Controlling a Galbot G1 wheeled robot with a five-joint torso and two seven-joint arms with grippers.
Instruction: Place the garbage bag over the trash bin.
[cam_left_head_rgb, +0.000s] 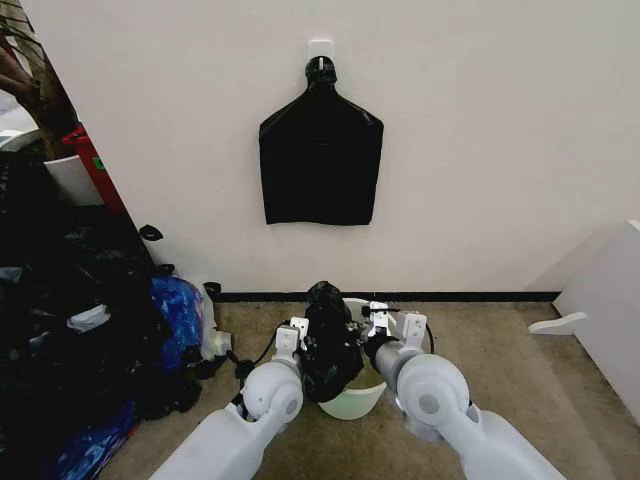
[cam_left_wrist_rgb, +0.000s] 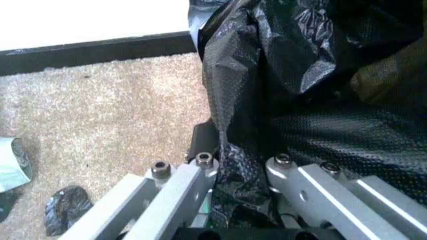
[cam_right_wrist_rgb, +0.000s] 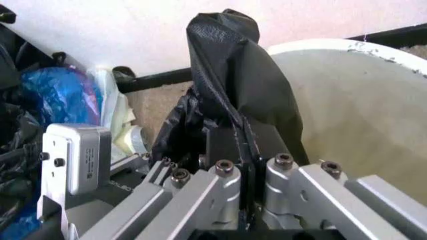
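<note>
head view: the garbage bag (cam_left_head_rgb: 330, 340), thin glossy black plastic, crinkled and bunched into an upright lump, stands at the left part of the rim of the trash bin (cam_left_head_rgb: 357, 402), a smooth cream-white round bucket on the beige carpet (cam_left_head_rgb: 520, 370) just before the wall. the left end effector (cam_left_head_rgb: 303, 336) touches the bag's left side and the right end effector (cam_left_head_rgb: 375, 325) its right side, over the bin's mouth. the bag hides much of the bin. a flat black bundle (cam_left_head_rgb: 321, 160) hangs on the wall above; a heap of dark and blue bags (cam_left_head_rgb: 90, 340) lies to the left.

left wrist view: the left end effector (cam_left_wrist_rgb: 237, 165) has its metal fingers pressed together on a fold of the finely dimpled black film (cam_left_wrist_rgb: 300, 90), which covers whatever lies behind it.

right wrist view: the right end effector (cam_right_wrist_rgb: 250, 167) pinches a taut pleat of the bag (cam_right_wrist_rgb: 233, 80), which rises in a peak just beside the bin's rolled rim (cam_right_wrist_rgb: 333, 45) and smooth inner wall.
</note>
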